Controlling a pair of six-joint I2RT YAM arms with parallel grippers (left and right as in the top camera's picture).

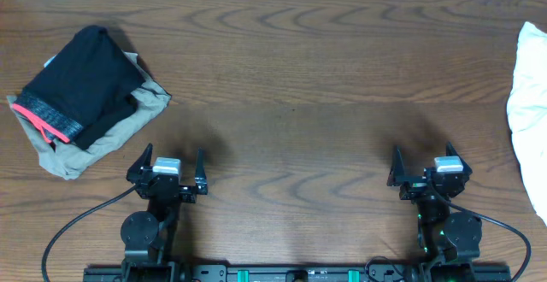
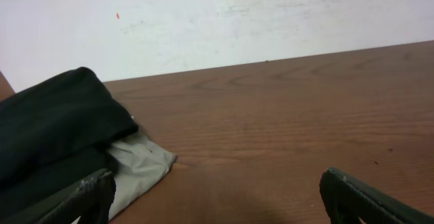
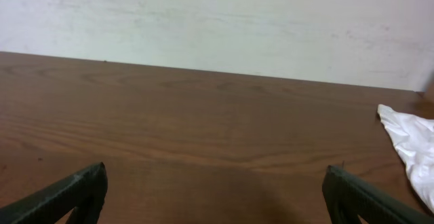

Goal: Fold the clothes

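T-shirt (image 1: 528,102): crumpled at the table's (image 1: 299,77) right edge
Left gripper (image 1: 173,154): fingers spread wide, holding nothing
Right gripper (image 1: 423,154): wide apart too, empty, well apart from the T-shirt
Black garment (image 1: 81,81): lying on tan garment (image 1: 128,126), far left

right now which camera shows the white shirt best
The overhead view: the white shirt lies bunched at the far right, though the frame cuts part of it off. The right wrist view catches only a corner of it at its right side. The left wrist view shows none of it.
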